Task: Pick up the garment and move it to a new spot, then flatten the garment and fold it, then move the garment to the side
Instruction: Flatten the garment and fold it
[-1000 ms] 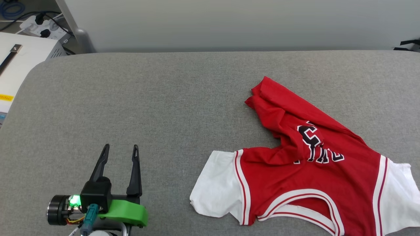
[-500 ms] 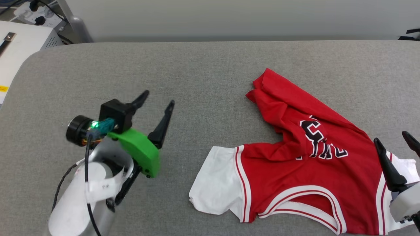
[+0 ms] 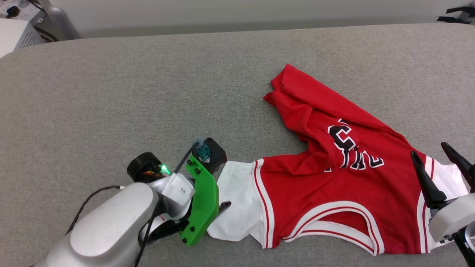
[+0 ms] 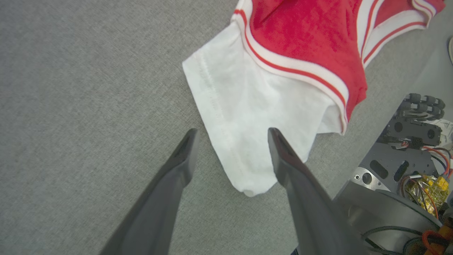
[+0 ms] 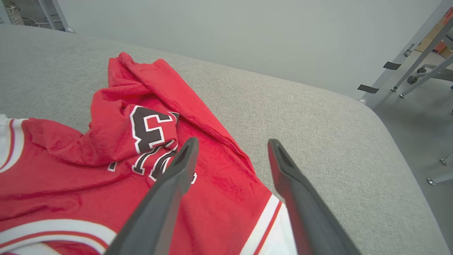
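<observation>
At seven o'clock in my head view, my pale left forearm (image 3: pixel 111 222) and its green bracket (image 3: pixel 204 196) reached toward three o'clock across the grey padded surface (image 3: pixel 148 92). My left gripper (image 4: pixel 232 131) was spread wide and held nothing. In the left wrist view its two fingers straddled the lower corner of the white left sleeve (image 4: pixel 240 106). One finger stood over bare grey surface just beside the hem and the other over the white cloth. I could not tell whether either tip touched the cloth.

From centre toward four o'clock lay the garment (image 3: pixel 334 200), rumpled on the surface, neck end toward six o'clock. Its striped collar (image 3: pixel 345 205) curved along the lower edge. The red body was bunched and folded over toward one o'clock, ending in a creased corner (image 3: pixel 289 79). A dark, white-edged emblem (image 3: pixel 352 152) sat on the fold, partly hidden by it.

At four o'clock, my right gripper (image 3: pixel 429 149) was also spread wide and empty, pointing toward twelve. It stood over the striped seam where the red body met the white right sleeve (image 3: pixel 451 178). In the right wrist view one finger lay across red cloth just beside the emblem, and the other lay near the garment's edge. Contact with the cloth could not be confirmed.
</observation>
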